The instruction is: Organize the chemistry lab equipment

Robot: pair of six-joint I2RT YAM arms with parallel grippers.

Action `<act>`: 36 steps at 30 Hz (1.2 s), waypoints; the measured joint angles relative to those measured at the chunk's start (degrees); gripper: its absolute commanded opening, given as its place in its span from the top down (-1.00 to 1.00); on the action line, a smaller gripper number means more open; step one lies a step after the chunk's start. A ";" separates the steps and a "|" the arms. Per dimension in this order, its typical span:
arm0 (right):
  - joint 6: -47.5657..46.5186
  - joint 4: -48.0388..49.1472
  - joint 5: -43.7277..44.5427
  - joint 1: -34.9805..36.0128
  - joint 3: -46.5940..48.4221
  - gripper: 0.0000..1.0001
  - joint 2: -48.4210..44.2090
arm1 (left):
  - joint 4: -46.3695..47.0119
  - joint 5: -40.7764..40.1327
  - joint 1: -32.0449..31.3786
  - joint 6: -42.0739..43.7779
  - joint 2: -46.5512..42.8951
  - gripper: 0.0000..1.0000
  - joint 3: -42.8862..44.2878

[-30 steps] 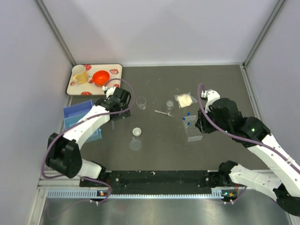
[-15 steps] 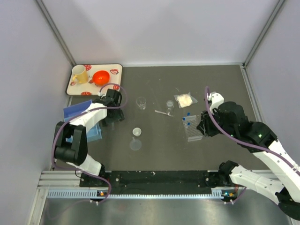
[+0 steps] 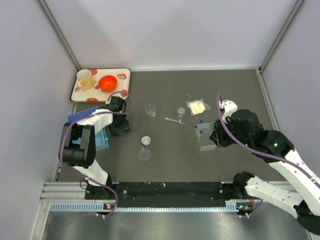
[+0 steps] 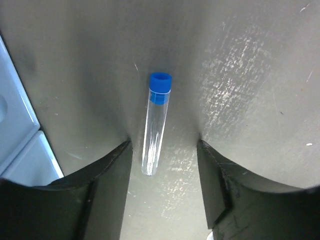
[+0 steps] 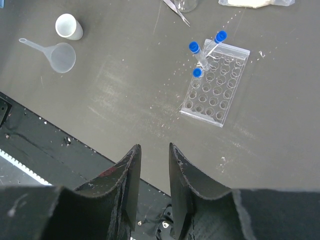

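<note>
The left jaws stand fairly wide, one on each side of a blue-capped tube (image 4: 156, 120) that lies flat on the tabletop (image 4: 250, 75) with its cap pointing away from the wrist; a gap shows on both sides, so neither jaw touches it; just to the left is the edge of a blue bin (image 4: 17, 145). The right jaws are narrow, with a slim gap between them and nothing in it, and they hang above the tabletop's near edge; beyond them sits the gridded clear tube rack (image 5: 220, 100), with three capped tubes (image 5: 194, 48) leaning in one far corner; well to the left lies a funnel (image 5: 62, 56), with a small white cup (image 5: 68, 26) just beside it. At the far left corner, a yellow mug (image 3: 85, 79) and an orange-red bowl (image 3: 107, 82) rest on a tray (image 3: 80, 92).
</note>
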 measured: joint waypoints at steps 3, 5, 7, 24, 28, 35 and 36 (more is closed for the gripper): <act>0.15 0.07 0.02 0.00 -0.07 0.45 0.00 | 0.26 0.96 0.48 0.55 0.04 0.10 0.00; 0.35 0.02 -0.02 0.00 -0.28 0.46 -0.09 | 0.13 1.68 0.85 0.94 0.39 0.21 0.24; 0.42 0.11 -0.04 0.00 -0.28 0.46 -0.13 | -0.02 2.16 1.09 1.42 0.76 0.33 0.63; 1.01 0.20 -0.20 0.00 -1.53 0.48 -0.07 | -0.48 8.83 0.59 1.55 -2.75 1.00 -1.01; 0.85 0.59 -0.85 0.00 -2.05 0.49 0.39 | -5.38 11.28 -1.99 2.75 -9.68 1.00 0.76; 0.33 1.36 -3.72 0.00 -2.25 0.21 0.63 | -12.76 20.96 -9.46 8.41 -24.20 1.00 13.03; 0.31 1.53 -4.81 0.00 -2.25 0.13 0.63 | -13.22 22.62 -10.84 9.53 -25.77 1.00 14.43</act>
